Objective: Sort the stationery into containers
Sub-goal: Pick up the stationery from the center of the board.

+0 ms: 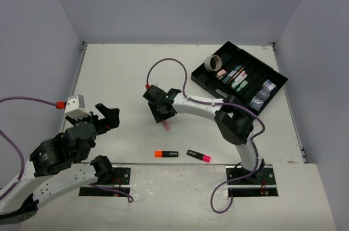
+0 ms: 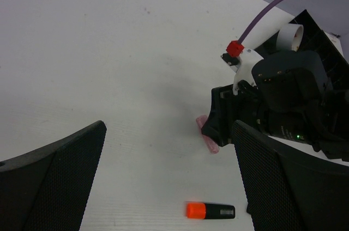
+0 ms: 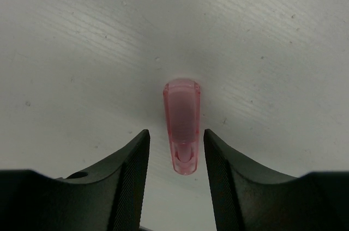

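- Step in hand, as I judge it: picking up the pink stationery piece, which lies flat on the table near its centre.
- The right fingers stand partly open either side of it, slim gaps showing, nothing gripped.
- The left fingers hang fully spread and empty at 8 o'clock.
- Next: close squarely, lift, and carry to the tray at 2 o'clock.
- Two highlighters, orange-ended and pink-ended, wait at 6 o'clock.
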